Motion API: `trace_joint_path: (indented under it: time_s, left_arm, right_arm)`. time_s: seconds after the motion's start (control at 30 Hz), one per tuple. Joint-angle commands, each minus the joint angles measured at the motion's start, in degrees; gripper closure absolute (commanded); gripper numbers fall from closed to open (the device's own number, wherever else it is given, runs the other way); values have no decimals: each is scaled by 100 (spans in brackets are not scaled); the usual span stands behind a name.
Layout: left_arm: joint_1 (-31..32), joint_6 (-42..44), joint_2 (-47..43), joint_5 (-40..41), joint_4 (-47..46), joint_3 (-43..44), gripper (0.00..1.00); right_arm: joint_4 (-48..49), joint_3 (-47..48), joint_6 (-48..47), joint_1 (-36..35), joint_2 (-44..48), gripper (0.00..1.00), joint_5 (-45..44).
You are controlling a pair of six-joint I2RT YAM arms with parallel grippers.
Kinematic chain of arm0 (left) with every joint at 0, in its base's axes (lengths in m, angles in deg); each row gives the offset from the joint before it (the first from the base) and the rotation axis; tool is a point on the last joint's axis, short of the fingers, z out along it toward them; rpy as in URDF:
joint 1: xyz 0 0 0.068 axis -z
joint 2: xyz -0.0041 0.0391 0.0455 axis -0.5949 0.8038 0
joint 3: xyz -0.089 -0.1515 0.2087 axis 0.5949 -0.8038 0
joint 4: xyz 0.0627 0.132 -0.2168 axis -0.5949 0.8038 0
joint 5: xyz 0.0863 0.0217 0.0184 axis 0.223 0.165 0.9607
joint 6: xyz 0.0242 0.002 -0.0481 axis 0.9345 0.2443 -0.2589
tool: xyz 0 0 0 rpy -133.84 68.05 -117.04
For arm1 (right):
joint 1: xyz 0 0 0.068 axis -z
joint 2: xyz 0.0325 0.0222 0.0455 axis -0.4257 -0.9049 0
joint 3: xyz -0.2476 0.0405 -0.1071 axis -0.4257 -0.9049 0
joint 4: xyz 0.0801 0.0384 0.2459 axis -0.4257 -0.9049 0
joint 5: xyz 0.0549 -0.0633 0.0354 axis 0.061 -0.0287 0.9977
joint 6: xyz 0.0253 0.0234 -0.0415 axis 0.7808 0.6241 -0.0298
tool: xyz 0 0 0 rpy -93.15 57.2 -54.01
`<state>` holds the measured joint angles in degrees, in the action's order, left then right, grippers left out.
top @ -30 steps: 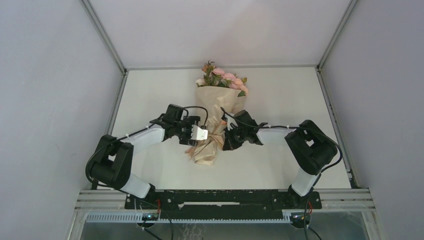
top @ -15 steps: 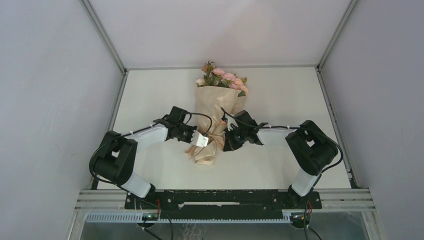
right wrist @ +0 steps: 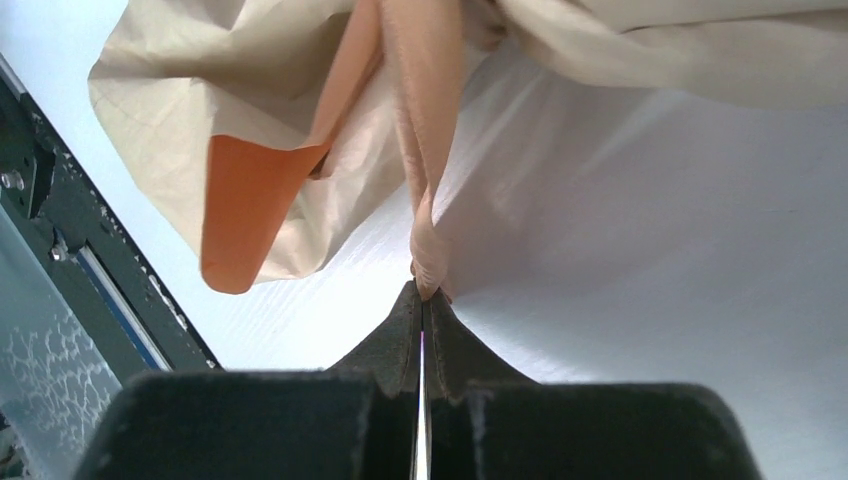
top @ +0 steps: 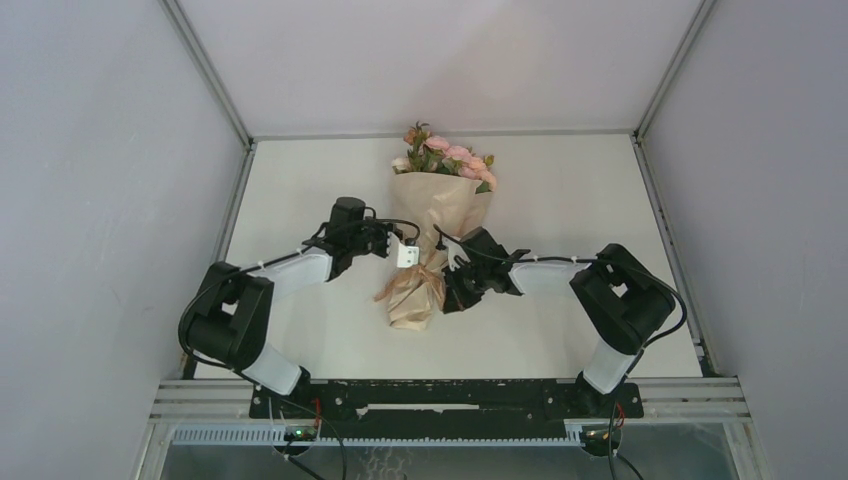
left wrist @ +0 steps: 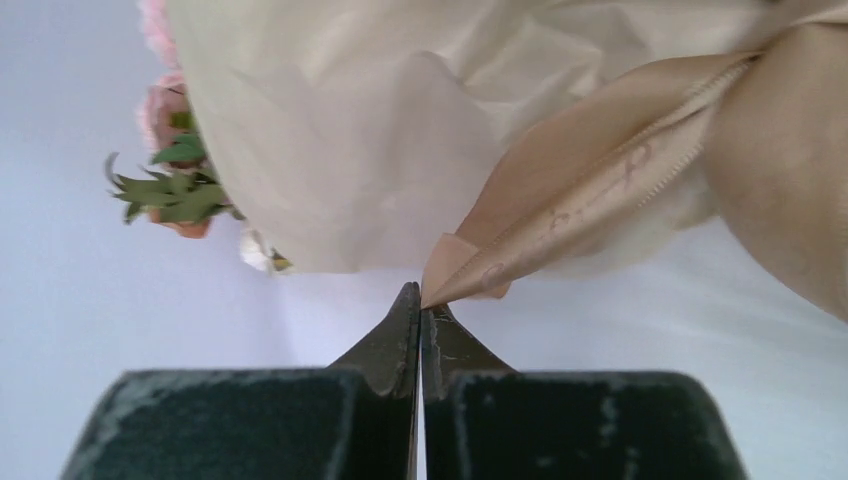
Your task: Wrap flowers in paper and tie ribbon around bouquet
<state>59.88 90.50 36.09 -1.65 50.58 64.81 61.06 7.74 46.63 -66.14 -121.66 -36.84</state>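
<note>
The flowers (top: 447, 158), pink blooms with green leaves, lie at the far middle of the table, and their stems are hidden inside the tan paper (top: 438, 205). The paper narrows to a gathered neck and flares again near me. My left gripper (top: 407, 256) is just left of the neck. In the left wrist view it (left wrist: 420, 300) is shut on the end of the peach ribbon (left wrist: 590, 185), which runs taut to the right. My right gripper (top: 450, 284) is at the right of the neck. There it (right wrist: 422, 295) is shut on another stretch of the ribbon (right wrist: 425, 130).
Grey enclosure walls (top: 120, 200) stand left, right and behind the white table (top: 300, 200). A black rail (top: 440, 398) with the arm bases runs along the near edge. Black cables loop over both wrists beside the bouquet.
My left gripper went from open to shut on the ribbon end, then drew back up and away from the near edge. The right gripper shifted slightly toward me, and the bouquet's near end moved a little.
</note>
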Motion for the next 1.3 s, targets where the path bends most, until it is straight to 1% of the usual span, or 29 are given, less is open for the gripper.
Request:
trace_joint_path:
  time_s: [0.0, 0.07, 0.17, 0.27, 0.37, 0.5, 0.8, 1.0, 1.03, 1.07, 1.1, 1.13, 1.17, 1.2, 1.23, 1.27]
  left_arm:
    - [-57, 444, 308, -388, -1077, 407, 100]
    - [-76, 431, 521, -347, -999, 571, 100]
    - [-151, 684, 792, -420, -753, 672, 100]
    - [-219, 616, 1060, -414, -651, 908, 100]
    - [-324, 806, 1277, -466, -449, 1129, 100]
    - [-385, 810, 1496, -482, -369, 1352, 100]
    - [-437, 847, 1623, -520, -341, 1345, 100]
    - [-448, 774, 1548, -494, -303, 1312, 100]
    - [-429, 775, 1465, -512, -288, 1223, 100]
    - [-399, 762, 1358, -530, -271, 1085, 100]
    - [-357, 778, 1203, -553, -246, 912, 100]
    - [-305, 833, 1046, -534, -229, 713, 97]
    - [-261, 913, 886, -501, -237, 484, 81]
    - [-216, 996, 641, -486, -290, 136, 53]
    - [-199, 1054, 449, -477, -366, -42, 32]
    - [-189, 1043, 249, -460, -445, -332, 16]
  right_arm:
    - [-144, -2, -48, -164, 89, 100, 47]
    - [-113, -53, -11, -168, 62, 100, 45]
    - [-62, -114, 56, -180, 32, 100, 172]
    - [-143, -142, 125, -206, -101, 100, 318]
    - [-195, -222, 157, -250, -219, 100, 450]
    - [-227, -391, 206, -283, -243, 100, 537]
    - [-383, -555, 128, -283, -182, 100, 624]
    - [-376, -554, 120, -241, -114, 100, 585]
    - [-374, -554, 127, -194, -29, 97, 558]
    - [-388, -554, 130, -137, 96, 88, 558]
    - [-425, -554, 122, -61, 255, 76, 544]
    - [-472, -554, 109, 17, 449, 64, 541]
    - [-539, -554, 79, 108, 647, 54, 528]
    - [-644, -555, 45, 224, 969, 45, 509]
    - [-738, -554, 4, 336, 1212, 41, 514]
    - [-846, -554, -23, 493, 1427, 38, 557]
